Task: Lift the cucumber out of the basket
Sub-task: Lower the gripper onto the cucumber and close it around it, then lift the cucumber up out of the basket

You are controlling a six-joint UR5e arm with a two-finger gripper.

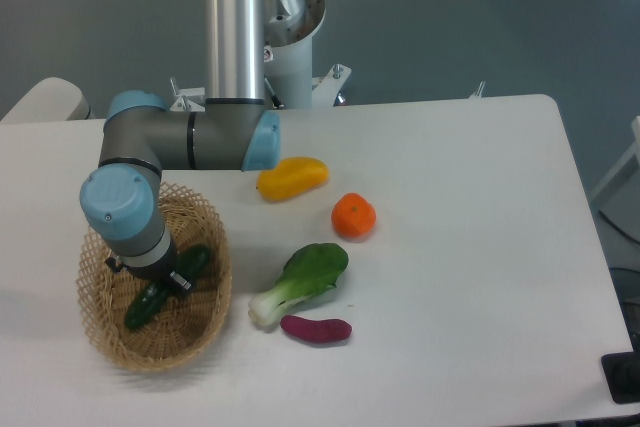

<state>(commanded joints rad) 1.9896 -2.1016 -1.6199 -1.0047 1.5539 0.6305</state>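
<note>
The dark green cucumber (140,310) lies slanted inside the tan wicker basket (205,332) at the table's front left. My gripper (150,281) is down in the basket directly over the cucumber's middle, and the blue-grey wrist hides that part. One black finger (182,282) shows on the cucumber's right side, and a bit of the other shows on the left. The jaws stand spread across the cucumber, so the gripper is open. Both ends of the cucumber stick out from under the wrist.
To the right of the basket lie a bok choy (303,280) and a purple sweet potato (316,328). An orange (353,216) and a yellow mango-like fruit (291,177) sit farther back. The arm's silver column (235,27) rises behind the basket.
</note>
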